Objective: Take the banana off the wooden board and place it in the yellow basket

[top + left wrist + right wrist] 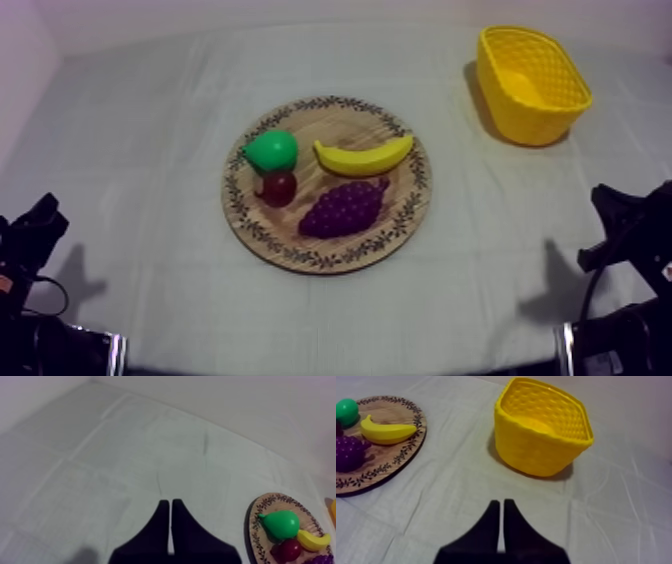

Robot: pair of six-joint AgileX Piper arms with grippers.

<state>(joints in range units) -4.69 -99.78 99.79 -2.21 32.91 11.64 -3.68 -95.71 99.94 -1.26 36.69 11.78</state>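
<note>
A yellow banana (364,156) lies on the round wooden board (400,215) at the table's middle, beside a green pear (271,151), a small red fruit (279,187) and purple grapes (343,207). The yellow basket (530,84) stands at the far right with nothing in it. My left gripper (167,507) is shut on nothing, over bare cloth, with the board (254,526) and the banana (315,540) off to its side. My right gripper (501,507) is shut on nothing too, above the cloth short of the basket (541,428); the banana (387,431) lies apart from it on the board (401,451).
Both arms are at the table's near corners, the left arm (28,250) and the right arm (630,235). Grey-white cloth (150,120) runs wide around the board and between board and basket.
</note>
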